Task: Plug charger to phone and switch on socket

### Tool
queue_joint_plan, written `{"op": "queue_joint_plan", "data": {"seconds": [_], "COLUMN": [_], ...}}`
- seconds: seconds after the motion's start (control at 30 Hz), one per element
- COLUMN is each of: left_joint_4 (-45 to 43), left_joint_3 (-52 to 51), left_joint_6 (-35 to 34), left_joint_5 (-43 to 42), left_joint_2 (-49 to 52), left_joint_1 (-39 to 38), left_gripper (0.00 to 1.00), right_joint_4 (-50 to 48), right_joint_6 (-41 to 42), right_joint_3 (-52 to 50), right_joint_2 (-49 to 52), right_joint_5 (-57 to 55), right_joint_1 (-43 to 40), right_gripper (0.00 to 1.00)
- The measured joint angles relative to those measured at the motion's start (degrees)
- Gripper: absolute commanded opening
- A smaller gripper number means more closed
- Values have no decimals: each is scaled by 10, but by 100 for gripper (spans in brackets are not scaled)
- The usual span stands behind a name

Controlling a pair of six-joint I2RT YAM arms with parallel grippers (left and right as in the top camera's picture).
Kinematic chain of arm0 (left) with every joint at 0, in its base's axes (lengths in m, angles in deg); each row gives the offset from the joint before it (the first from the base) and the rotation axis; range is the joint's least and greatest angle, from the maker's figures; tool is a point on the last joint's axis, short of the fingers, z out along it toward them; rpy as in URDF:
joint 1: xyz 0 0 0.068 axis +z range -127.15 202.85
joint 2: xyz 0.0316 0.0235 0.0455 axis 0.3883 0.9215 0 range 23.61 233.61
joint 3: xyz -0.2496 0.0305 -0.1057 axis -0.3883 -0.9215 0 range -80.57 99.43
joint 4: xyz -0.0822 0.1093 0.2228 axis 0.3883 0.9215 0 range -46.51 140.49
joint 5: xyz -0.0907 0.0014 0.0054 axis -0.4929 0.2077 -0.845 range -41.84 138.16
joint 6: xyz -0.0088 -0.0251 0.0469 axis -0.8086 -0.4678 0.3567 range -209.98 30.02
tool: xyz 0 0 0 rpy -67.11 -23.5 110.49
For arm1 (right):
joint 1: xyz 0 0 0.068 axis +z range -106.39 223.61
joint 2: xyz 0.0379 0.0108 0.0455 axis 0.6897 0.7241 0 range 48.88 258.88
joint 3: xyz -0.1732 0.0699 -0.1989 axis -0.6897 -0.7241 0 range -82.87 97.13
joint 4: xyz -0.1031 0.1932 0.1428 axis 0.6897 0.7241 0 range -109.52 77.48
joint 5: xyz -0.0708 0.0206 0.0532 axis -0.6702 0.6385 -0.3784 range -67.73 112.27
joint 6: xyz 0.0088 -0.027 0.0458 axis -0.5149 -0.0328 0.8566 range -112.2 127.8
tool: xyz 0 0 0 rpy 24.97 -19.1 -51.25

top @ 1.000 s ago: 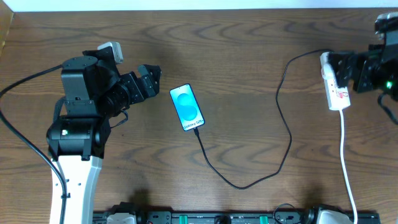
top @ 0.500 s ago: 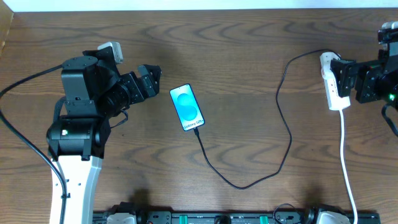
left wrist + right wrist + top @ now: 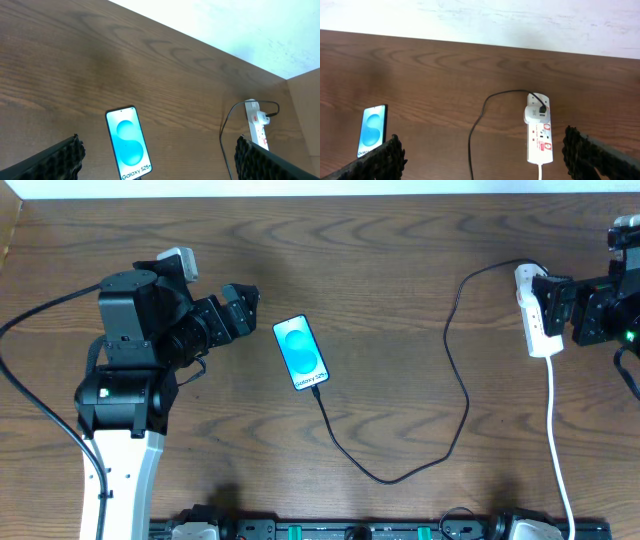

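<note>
Since the charger tip looks seated in the phone from overhead, I reckon flipping the switch is what's left. Right gripper is high above the table, well short of the socket. Left gripper is well away from it, near the phone.

Left wrist: fingers spread, empty, phone just ahead, socket far off to the right.

Right wrist: fingers spread, empty, socket ahead toward the right finger, its long axis running away from the hand.

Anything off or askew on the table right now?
Nothing stands out. The phone lies flat, screen lit; the charger runs in a loose loop from its lower end to the socket. No damage or spills visible.
</note>
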Motion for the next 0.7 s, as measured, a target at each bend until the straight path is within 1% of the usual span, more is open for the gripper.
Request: {"op": "queue_joint_plan", "data": {"seconds": [0.17, 0.5, 0.7], "left_joint_4": [0, 0, 0], "left_joint_3": [0, 0, 0], "left_joint_6": [0, 0, 0], "left_joint_5": [0, 0, 0], "left_joint_2": [0, 0, 0], "left_joint_1": [0, 0, 0], "left_gripper": [97, 97, 97], "right_joint_4": [2, 41, 35], "right_joint_6": [0, -2, -6], "right_joint_3": [0, 0, 0], "right_joint_2": [0, 0, -1], "right_joint_5": [0, -1, -22], "right_joint_1": [0, 0, 1], "right_gripper": [99, 99, 99]}}
